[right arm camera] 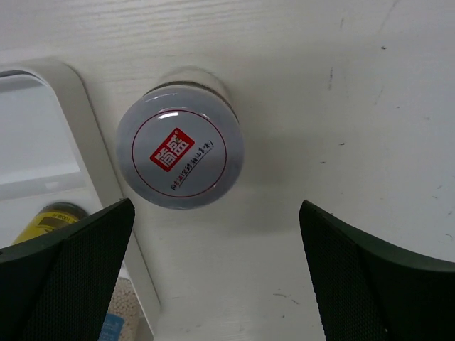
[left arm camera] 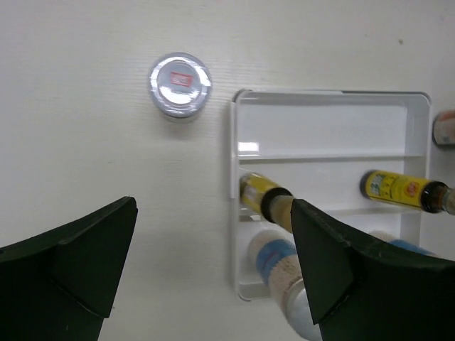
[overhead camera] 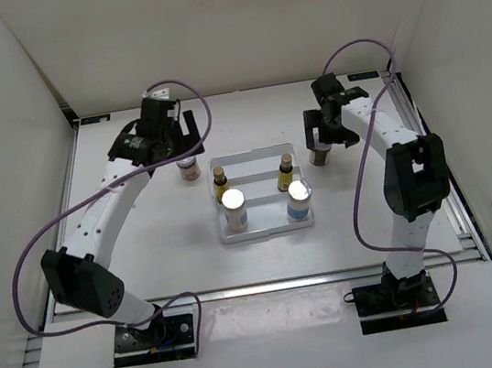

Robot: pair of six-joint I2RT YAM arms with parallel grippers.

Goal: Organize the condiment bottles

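On the white ridged tray, four of the six condiment bottles are standing in place. Two slim yellow bottles are occupying the middle row, and two white bottles with shiny silver caps are filling the near row. The far row is lying vacant.

The two squat brownish jars are waiting outside on the table. The left jar is sitting just beside the tray's far left corner, and the right jar just beside its far right corner. By this reading the task is running about two thirds complete, with both jars still needing a place, presumably in the vacant row.

The left gripper is hanging above the table beside the tray's left wall, near the left jar, its fingers spread wide and gripping nothing. The right gripper is hovering over the right jar, fingers likewise apart and clear of it.

Each jar lid is showing a red square mark with white characters inside a thin red ring. A line of small dark script is running beneath the mark, too fine to read. The yellow bottles are carrying yellow labels with illegible dark print.
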